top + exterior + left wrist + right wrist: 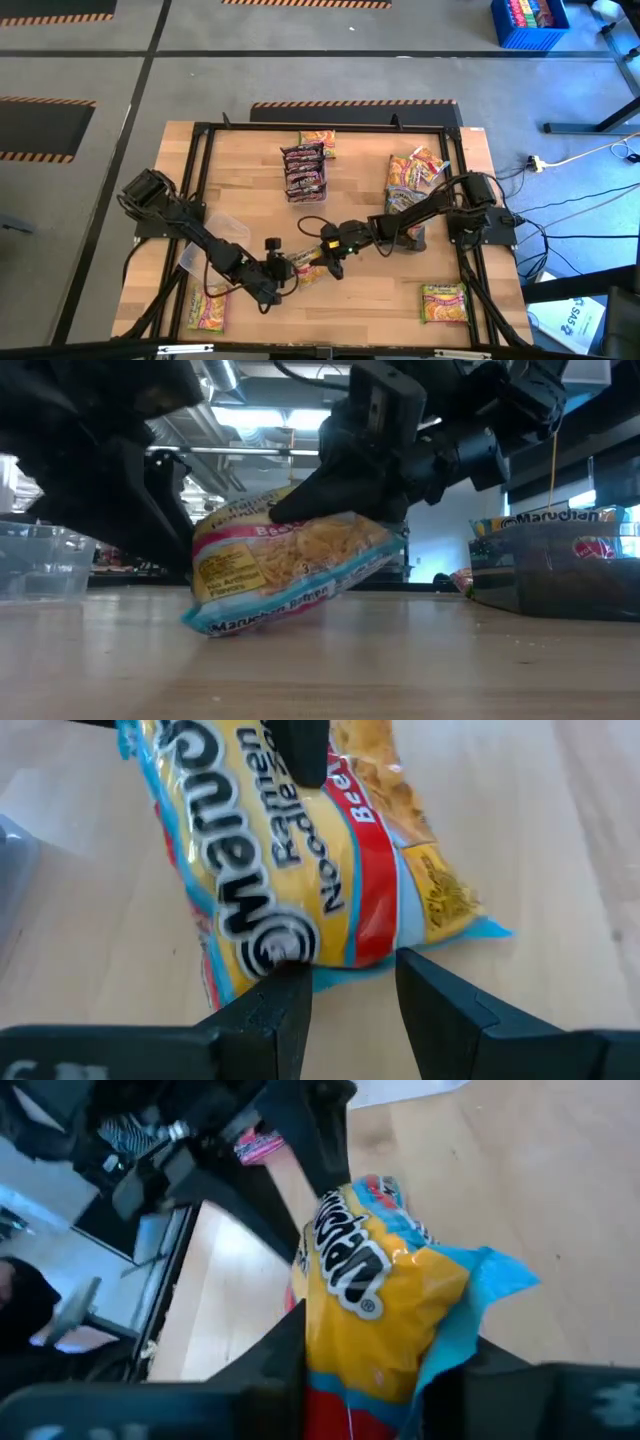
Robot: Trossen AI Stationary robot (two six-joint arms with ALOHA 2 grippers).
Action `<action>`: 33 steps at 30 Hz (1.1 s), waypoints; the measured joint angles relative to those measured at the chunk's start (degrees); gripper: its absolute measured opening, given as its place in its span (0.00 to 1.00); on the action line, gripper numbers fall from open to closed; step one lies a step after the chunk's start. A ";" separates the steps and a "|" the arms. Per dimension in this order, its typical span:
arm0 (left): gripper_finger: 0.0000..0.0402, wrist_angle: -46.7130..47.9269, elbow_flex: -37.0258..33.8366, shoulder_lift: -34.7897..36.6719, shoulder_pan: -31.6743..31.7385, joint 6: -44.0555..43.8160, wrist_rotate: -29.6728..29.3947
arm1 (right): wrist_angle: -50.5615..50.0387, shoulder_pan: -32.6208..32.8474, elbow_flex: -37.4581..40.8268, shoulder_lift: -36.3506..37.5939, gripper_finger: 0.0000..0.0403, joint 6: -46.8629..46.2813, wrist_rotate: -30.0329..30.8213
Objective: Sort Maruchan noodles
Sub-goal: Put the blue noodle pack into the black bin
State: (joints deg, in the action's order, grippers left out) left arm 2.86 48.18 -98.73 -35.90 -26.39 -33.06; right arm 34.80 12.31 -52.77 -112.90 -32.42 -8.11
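Blue-edged yellow noodle packet (290, 572) tilted, one end on table (450, 660); right gripper (365, 1355) fingers pinching the raised end, left gripper part open at the opposite end, seemingly.

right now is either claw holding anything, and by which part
Only the right claw holds anything, a light-blue-edged noodle packet, tilted with one end on the table: the right claw clamps one short end, the left claw is part open at the opposite end.

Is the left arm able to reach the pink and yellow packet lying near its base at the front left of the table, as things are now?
Probably not right away. The left gripper is at one end of the light blue packet, whose other end sits between the right gripper's fingers. The front-left packet itself lies uncovered.
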 joint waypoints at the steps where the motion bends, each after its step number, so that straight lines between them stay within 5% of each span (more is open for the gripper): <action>1: 0.34 0.82 0.00 0.68 -0.21 -0.01 -0.06 | -0.47 0.25 0.00 0.37 0.26 0.82 0.27; 12: 0.34 6.37 0.03 11.62 -3.11 -2.25 -2.32 | -12.40 5.62 0.13 6.66 0.26 7.67 8.89; 23: 0.51 4.20 0.00 12.10 1.34 -6.25 -0.79 | -18.84 13.53 0.33 10.45 0.27 17.00 20.54; 33: 0.58 -5.66 -0.68 10.55 3.66 2.78 -1.01 | -17.42 16.94 0.31 10.45 0.28 20.11 26.12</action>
State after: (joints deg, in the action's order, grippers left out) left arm -2.79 47.50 -88.18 -32.24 -23.61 -34.07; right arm 17.37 29.25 -52.47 -102.45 -12.31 18.00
